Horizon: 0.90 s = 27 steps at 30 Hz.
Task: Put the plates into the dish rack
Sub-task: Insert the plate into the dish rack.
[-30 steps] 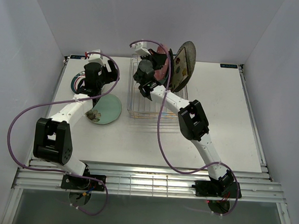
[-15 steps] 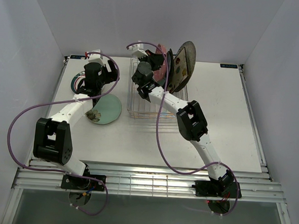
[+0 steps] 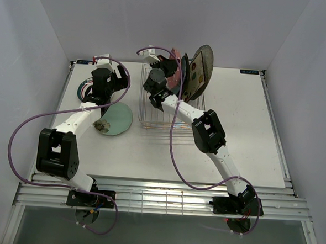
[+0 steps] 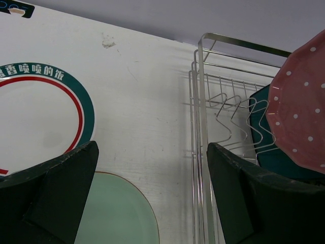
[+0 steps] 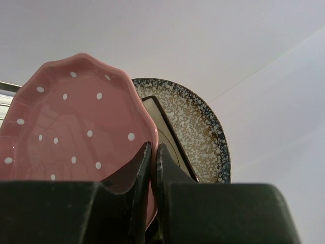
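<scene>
White walls close in a pale worktop (image 3: pixel 240 132), and most of what could go wrong sits at its far middle. The right arm reaches out to the dish rack (image 3: pixel 152 118), where several plates stand on edge at the right end. The slots nearer the left arm show bare wire.

The speckled grey round plate (image 3: pixel 206 61) leans at the back of that row. The pink dotted scalloped plate (image 5: pixel 76 122) stands at the front of it, just ahead of the teal square plate (image 4: pixel 284 165). The right gripper (image 5: pixel 154 152) has its jaws pinched shut on the pink plate's wavy rim.

Whether the pink plate's lower edge sits between prongs is hidden. If the jaws let go before it does, the plate would likely topple forward into the bare slots or slap back against the teal one. A thin pinch on a scalloped, glazed rim could also slip.

The mint floral round plate (image 3: pixel 118 119) and the white teal-rimmed round plate (image 4: pixel 35 122) lie flat on the worktop, left of the rack. The left gripper (image 4: pixel 152 203) hovers over them with its jaws spread wide and holding nothing. Flat plates offer little edge, so a grab may only shove one along. Carrying one to the rack now risks knocking the right arm.
</scene>
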Tool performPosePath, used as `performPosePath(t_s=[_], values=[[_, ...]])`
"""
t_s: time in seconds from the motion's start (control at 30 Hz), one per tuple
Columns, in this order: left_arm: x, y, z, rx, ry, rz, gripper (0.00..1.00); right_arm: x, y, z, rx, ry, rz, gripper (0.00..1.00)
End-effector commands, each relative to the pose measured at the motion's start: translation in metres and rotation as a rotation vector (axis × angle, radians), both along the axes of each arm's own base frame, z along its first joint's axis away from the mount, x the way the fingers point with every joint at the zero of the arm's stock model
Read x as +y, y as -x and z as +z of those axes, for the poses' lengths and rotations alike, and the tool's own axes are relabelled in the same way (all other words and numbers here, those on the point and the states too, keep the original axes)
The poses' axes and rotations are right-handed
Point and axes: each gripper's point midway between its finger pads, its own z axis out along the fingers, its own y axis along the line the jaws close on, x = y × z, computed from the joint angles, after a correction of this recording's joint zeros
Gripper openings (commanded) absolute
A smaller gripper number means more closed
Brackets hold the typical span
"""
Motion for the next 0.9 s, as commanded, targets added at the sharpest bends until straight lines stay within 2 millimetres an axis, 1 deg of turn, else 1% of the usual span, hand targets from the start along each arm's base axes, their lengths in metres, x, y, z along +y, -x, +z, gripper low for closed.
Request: performPosePath(t_s=[0.0, 0.17, 0.23, 0.3, 0.43, 0.5, 0.57, 0.6, 0.67, 0.87], values=[[0.006, 0.004, 0.018, -0.044, 0.006, 0.028, 0.98, 0.014, 0.003, 0.009, -0.062, -0.048, 0.039, 0.08], [0.019, 0.011, 0.030, -0.081, 0.015, 0.085, 0.98, 0.016, 0.002, 0.003, -0.052, -0.047, 0.043, 0.08], [0.020, 0.012, 0.035, -0.093, 0.019, 0.090, 0.98, 0.016, 0.001, 0.002, -0.052, -0.052, 0.047, 0.08], [0.026, 0.012, 0.036, -0.097, 0.017, 0.111, 0.98, 0.017, 0.001, 0.001, -0.048, -0.053, 0.048, 0.08], [0.043, 0.012, 0.039, -0.100, 0.034, 0.162, 0.98, 0.016, 0.001, -0.002, -0.047, -0.053, 0.048, 0.08], [0.047, 0.010, 0.040, -0.095, 0.051, 0.172, 0.98, 0.016, 0.001, -0.003, -0.047, -0.057, 0.048, 0.08], [0.053, 0.009, 0.035, -0.074, 0.069, 0.179, 0.98, 0.017, 0.001, -0.005, -0.046, -0.059, 0.049, 0.08], [0.054, 0.007, 0.036, -0.074, 0.079, 0.177, 0.98, 0.017, 0.001, -0.005, -0.046, -0.059, 0.049, 0.08], [0.058, 0.006, 0.032, -0.058, 0.098, 0.173, 0.98, 0.016, 0.001, -0.006, -0.048, -0.063, 0.050, 0.10], [0.061, 0.004, 0.029, -0.049, 0.110, 0.165, 0.98, 0.016, 0.002, -0.005, -0.048, -0.068, 0.050, 0.13]])
